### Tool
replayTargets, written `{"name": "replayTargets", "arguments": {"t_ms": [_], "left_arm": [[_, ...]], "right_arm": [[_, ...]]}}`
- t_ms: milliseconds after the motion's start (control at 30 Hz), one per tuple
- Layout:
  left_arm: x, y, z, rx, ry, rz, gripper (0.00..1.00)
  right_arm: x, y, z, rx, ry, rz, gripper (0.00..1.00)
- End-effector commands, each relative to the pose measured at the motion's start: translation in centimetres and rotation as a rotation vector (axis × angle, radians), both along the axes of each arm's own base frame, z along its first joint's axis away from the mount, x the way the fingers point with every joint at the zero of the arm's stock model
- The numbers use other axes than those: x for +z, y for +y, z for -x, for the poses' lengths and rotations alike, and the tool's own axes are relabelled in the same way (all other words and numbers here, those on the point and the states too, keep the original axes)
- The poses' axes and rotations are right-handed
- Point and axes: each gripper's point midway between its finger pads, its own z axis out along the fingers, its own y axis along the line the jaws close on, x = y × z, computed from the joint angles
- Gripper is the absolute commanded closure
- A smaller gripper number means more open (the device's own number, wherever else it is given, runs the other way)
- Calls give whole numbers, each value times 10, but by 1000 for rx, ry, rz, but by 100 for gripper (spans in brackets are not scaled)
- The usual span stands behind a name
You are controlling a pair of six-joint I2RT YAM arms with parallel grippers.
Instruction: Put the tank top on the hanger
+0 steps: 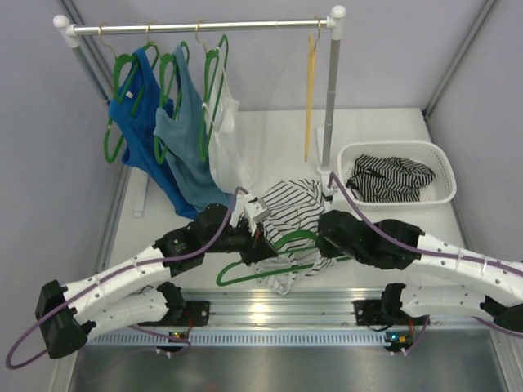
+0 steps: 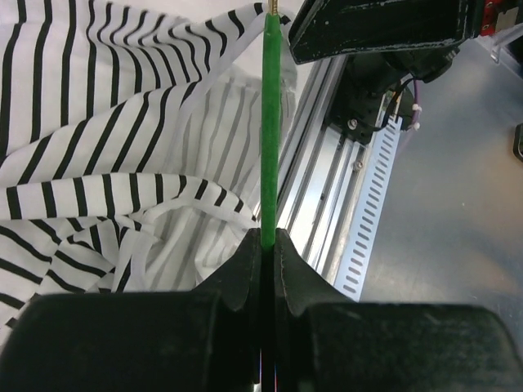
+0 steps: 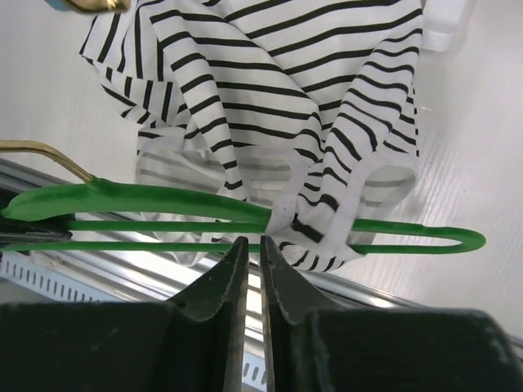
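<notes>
Your left gripper (image 2: 268, 245) has its jaws pinching the hanger (image 2: 270, 122) by a thin green bar; your right gripper (image 3: 253, 249) has its jaws all but pressed together just short of the hanger's lower bar, and they hold nothing. The tank top (image 3: 270, 82) lies bunched on the table (image 1: 384, 131) between both arms; one strap loops over the hanger.

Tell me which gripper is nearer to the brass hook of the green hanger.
Right. The left gripper clamps the hanger farther from the hook; the right gripper is nearer to it, at the lower bar.
</notes>
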Motion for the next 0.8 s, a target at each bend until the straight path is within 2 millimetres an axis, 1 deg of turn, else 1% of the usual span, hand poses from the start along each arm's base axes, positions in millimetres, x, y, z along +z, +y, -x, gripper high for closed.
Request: {"name": "replayTargets", "arguments": {"t_ms": [0,33,67,100,133,200,233,300,333,400,533,600,667,767], "left_arm": [[34,-20,-10,5,-92,172,100],[29,-21,-9,2,-80,171,100],[30,-24,-9,0,-88,188,100],[28,-26,-7,-8,-87,188,100],[21,-26,-7,-3,-77,181,100],[19,-29,-6,-3,-86,195,100],[13,-29,-6,2,-79,191,100],[6,-31,-7,11,-71,185,100],[3,-32,-7,16,-68,188,100],[-1,-35,-9,25,-65,182,100],[-7,-41,-10,40,-59,166,100],[-11,-43,-10,39,-53,155,100],[-11,-46,-9,40,-51,156,100],[-15,-49,-8,45,-49,151,100]], "right_arm": [[15,-11,-7,-27,-50,1,88],[14,-15,-7,-32,-56,12,81],[13,-17,-8,-33,-61,18,77],[14,-18,-8,-27,-66,19,73],[18,-18,-8,-11,-86,8,68],[22,-18,-9,9,-110,-8,63],[31,-15,-9,40,-144,-41,59],[34,-12,-10,74,-175,-68,57],[43,-7,-12,94,-208,-103,54],[42,-3,-14,106,-225,-108,52],[41,16,-21,122,-245,-122,46],[37,23,-25,120,-248,-122,44],[32,25,-28,101,-246,-103,43],[20,27,-33,78,-238,-72,43]]}}
